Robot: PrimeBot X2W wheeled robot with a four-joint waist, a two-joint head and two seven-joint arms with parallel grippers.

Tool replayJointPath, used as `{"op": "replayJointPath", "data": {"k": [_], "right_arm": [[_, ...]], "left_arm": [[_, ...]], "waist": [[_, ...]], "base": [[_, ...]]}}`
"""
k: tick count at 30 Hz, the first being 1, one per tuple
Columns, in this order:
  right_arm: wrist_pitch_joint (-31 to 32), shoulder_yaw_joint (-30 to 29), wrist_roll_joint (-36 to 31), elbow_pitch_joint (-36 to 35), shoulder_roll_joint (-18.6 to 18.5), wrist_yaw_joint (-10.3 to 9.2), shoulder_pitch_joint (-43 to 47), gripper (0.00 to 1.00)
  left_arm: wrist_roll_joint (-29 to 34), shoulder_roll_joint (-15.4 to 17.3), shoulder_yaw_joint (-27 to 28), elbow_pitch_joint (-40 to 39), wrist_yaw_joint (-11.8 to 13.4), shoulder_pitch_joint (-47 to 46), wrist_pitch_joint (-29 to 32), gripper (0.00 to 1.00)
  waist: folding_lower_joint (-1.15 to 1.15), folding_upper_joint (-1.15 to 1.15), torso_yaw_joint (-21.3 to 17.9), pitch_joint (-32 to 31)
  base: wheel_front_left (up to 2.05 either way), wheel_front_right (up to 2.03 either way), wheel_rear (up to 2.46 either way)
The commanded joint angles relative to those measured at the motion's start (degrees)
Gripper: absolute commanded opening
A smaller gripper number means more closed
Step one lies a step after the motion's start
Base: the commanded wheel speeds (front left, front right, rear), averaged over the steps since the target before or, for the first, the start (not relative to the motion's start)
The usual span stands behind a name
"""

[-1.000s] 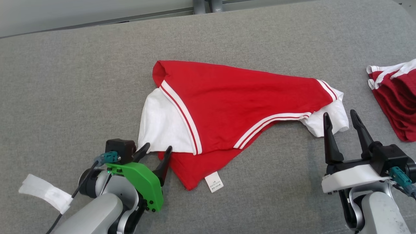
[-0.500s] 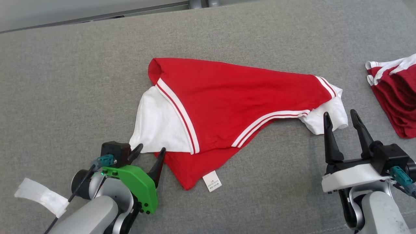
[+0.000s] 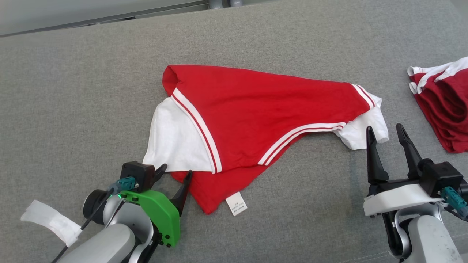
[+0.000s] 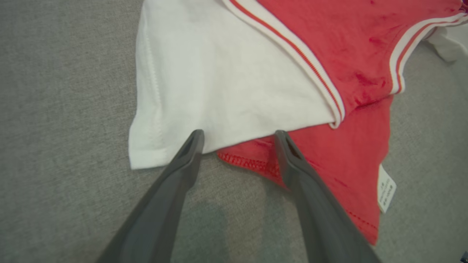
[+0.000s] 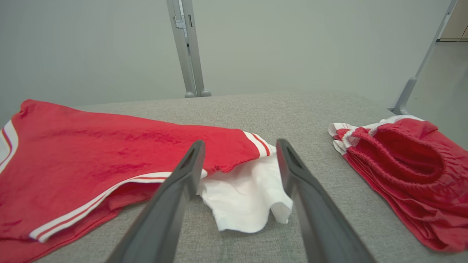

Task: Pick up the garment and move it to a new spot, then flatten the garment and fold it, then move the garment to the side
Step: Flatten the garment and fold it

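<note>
The garment (image 3: 256, 117) is a red shirt with white sleeves and white striped trim, lying crumpled and partly folded over on the grey padded surface (image 3: 73, 91). My left gripper (image 3: 176, 170) is open at its near left corner, one finger by the white sleeve hem and one by the red hem. In the left wrist view the open left gripper (image 4: 238, 133) points at the white sleeve (image 4: 219, 80), its tips at the hem. My right gripper (image 3: 384, 128) is open just short of the right white sleeve. The right wrist view shows the right gripper (image 5: 240, 142) open before that sleeve (image 5: 248, 201), holding nothing.
A pile of folded red and white garments (image 3: 442, 109) lies at the right edge, also in the right wrist view as a red pile (image 5: 402, 164). A white label (image 3: 236, 204) sticks out of the shirt's near hem. A metal post (image 5: 188, 47) stands behind the surface.
The whole head picture has slid a little left, so the camera moved. My left gripper has edged slightly right along the garment's near hem. The right gripper has barely moved; both stay open.
</note>
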Motion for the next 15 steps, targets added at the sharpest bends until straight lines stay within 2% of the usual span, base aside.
{"op": "replayJointPath", "data": {"k": [1, 11, 12, 13, 14, 15], "right_arm": [[-0.2, -0.1, 0.3, 0.1, -0.2, -0.02, -0.6, 1.00], [-0.2, 0.0, 0.8, 0.2, -0.2, -0.02, -1.1, 1.00], [-0.2, 0.0, 0.9, 0.2, -0.2, -0.02, -1.0, 1.00], [-0.2, 0.0, 0.9, 0.2, -0.2, -0.02, -0.9, 1.00], [-0.2, 0.0, 0.9, 0.3, -0.2, -0.02, -0.8, 1.00], [-0.2, -0.1, 0.9, 0.3, -0.2, -0.02, -0.6, 1.00]], "left_arm": [[0.7, 0.4, 0.0, -0.3, 0.3, -0.8, 0.2, 1.00], [2.5, -1.0, -0.9, 3.5, 0.6, -2.5, -0.6, 1.00], [2.9, -1.1, -0.9, 3.7, 0.5, -2.8, -1.1, 0.53], [3.0, -1.3, -0.7, 3.8, 0.3, -3.1, -1.5, 0.31], [2.9, -1.5, -0.7, 4.0, 0.2, -3.0, -1.8, 0.00], [2.9, -1.5, -0.9, 4.2, 0.0, -3.0, -1.7, 0.00]], "waist": [[0.00, 0.46, 0.0, 0.2], [0.00, 0.46, -0.7, 0.5], [0.00, 0.46, -0.8, 0.5], [0.00, 0.46, -0.8, 0.5], [0.00, 0.46, -0.9, 0.4], [0.00, 0.46, -0.9, 0.4]], "base": [[0.00, 0.00, 0.00], [0.00, 0.00, 0.00], [0.00, 0.00, 0.00], [0.00, 0.00, 0.00], [0.00, 0.00, 0.00], [0.00, 0.00, 0.00]]}}
